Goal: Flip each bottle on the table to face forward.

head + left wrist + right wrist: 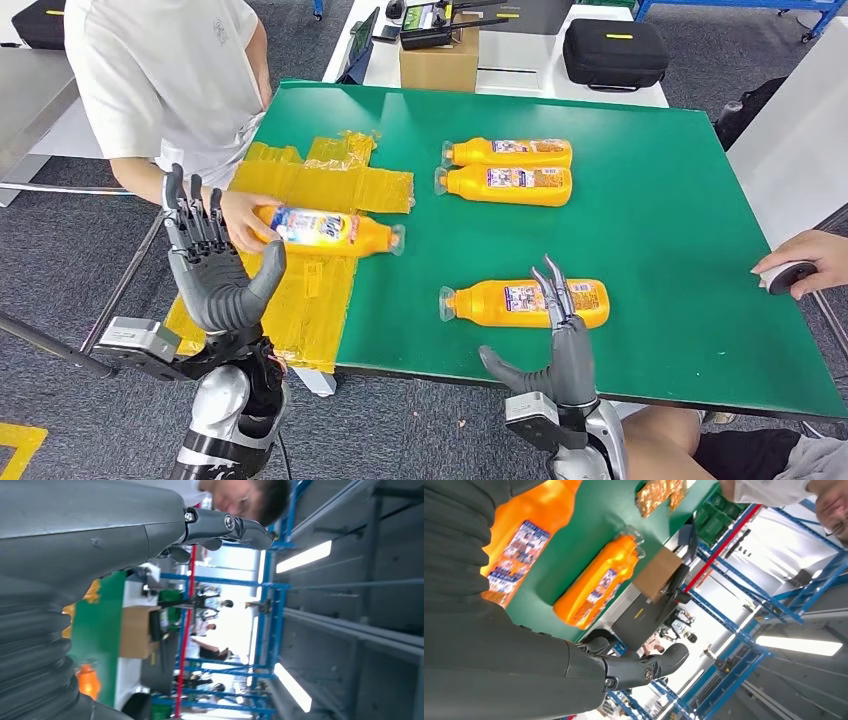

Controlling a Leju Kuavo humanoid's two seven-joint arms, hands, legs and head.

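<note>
Several orange bottles lie on their sides on the green table (660, 220). Two lie side by side at the back (510, 153) (505, 184), seen also in the right wrist view (596, 582). One bottle (525, 302) lies near the front edge, and my right hand (560, 345) stands just in front of it with fingers straight, holding nothing. A person's hand (240, 220) holds a fourth bottle (325, 230) on the yellow sheet (320, 185). My left hand (212, 265) is raised by the table's left edge, fingers apart and empty.
A person in a white shirt (165, 70) stands at the left. Another person's hand (805, 262) rests on a small object at the table's right edge. A cardboard box (438, 62) and a black case (615, 52) sit on the white table behind.
</note>
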